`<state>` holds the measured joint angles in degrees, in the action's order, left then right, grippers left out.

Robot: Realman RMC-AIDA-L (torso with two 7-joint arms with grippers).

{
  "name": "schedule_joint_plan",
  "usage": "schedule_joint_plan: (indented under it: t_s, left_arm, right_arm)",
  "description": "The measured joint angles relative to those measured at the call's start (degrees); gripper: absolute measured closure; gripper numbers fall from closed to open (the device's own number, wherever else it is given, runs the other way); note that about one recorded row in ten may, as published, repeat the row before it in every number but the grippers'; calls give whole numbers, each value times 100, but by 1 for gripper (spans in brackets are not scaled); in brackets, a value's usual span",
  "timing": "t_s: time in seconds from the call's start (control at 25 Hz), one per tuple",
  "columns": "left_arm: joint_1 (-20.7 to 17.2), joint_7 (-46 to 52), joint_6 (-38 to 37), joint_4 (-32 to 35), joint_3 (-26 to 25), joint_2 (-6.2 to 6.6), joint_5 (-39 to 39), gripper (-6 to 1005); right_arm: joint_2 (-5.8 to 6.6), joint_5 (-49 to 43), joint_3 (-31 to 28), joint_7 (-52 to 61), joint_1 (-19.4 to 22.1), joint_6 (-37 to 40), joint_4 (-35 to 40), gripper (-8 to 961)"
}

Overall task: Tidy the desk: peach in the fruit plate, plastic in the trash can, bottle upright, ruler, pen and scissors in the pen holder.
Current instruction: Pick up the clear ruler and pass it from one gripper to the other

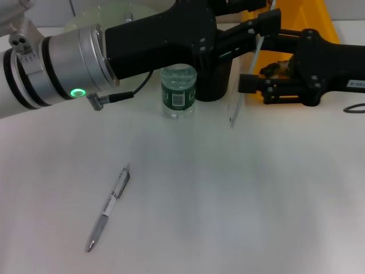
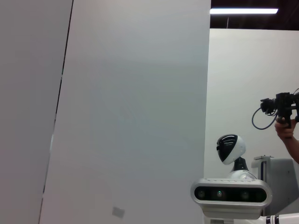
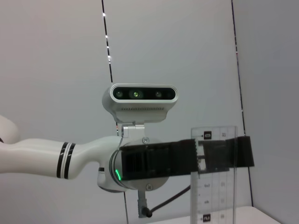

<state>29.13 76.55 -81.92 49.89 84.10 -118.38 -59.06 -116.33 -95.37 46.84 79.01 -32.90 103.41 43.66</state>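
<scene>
We see the short clear plastic ruler (image 1: 246, 80) hanging upright above the white desk (image 1: 228, 200), the left gripper (image 1: 259, 31) clamped on it just beside the black mesh pen holder (image 1: 214, 83). The right gripper (image 1: 254, 83) flanks its lower half; whether it grips, we cannot tell.

The clear green-labelled bottle (image 1: 178, 91) stands upright nearby, and the slim silver pen (image 1: 109, 206) lies well apart.

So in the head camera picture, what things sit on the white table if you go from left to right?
Pen → bottle → ruler, held on end above the desk between the two arms → trash can.
</scene>
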Motion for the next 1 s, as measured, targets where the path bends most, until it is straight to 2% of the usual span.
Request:
schedule_joint_plan:
  t_s: [0.16, 1.0]
  left_arm:
    - [-17, 0, -29, 11, 1, -1, 0, 613]
    - [-48, 0, -60, 8, -38, -1, 11, 613]
  right_arm:
    - [-52, -18, 72, 17, -54, -51, 11, 184]
    - [-97, -26, 110, -10, -71, -7, 15, 192]
